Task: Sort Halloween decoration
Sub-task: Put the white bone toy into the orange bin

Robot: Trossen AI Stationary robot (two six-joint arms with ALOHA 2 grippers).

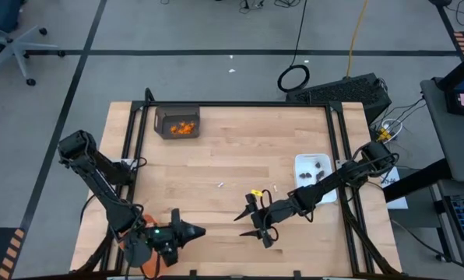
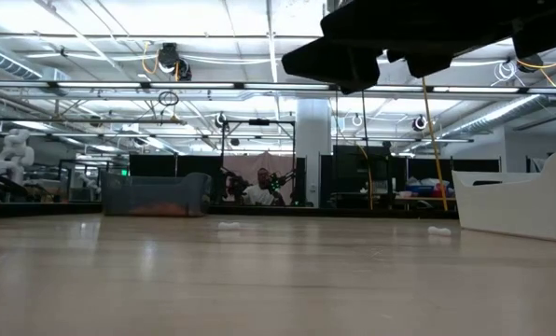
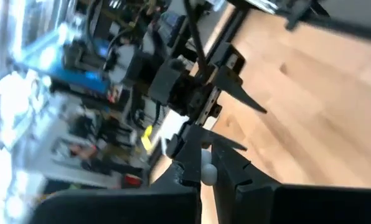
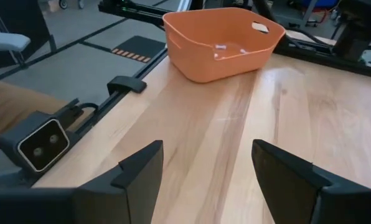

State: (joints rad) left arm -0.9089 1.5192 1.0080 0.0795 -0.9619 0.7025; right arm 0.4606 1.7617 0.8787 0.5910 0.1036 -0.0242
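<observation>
From above, the wooden surface [image 1: 240, 155] stands on a grey floor marked with black tape lines, with an office chair [image 1: 10, 47] at the far left and a cable loop [image 1: 294, 78] beyond the far edge. A dark bin [image 1: 163, 117] at the far left holds the orange bits [image 1: 184, 128]. A white dish [image 1: 300, 162] at the right holds dark bits [image 1: 319, 165], and the right arm hides part of it. Two white sticks [image 1: 221, 185] lie apart on the bare wood near the middle. The left pincer [image 1: 201, 230] is at the near left edge, and the right pincer [image 1: 252, 224] is near the middle, close to the near edge. The orange tray [image 1: 124, 243] is mostly hidden under the left arm. From surface height, the bin is far away at the left and the dish is cut off at the right. A person [image 2: 259, 191] is in the room far behind, and dark arm parts are cut off at the top; they belong to the right arm. The left wrist view is blurred, but the left pincer is closed on a small white piece [image 3: 207, 173], whose shape is hard to make out. In the right wrist view the right pincer stands part open and holds nothing, above bare wood. Beyond it, at the surface edge, the orange tray has a few white sticks inside.
</observation>
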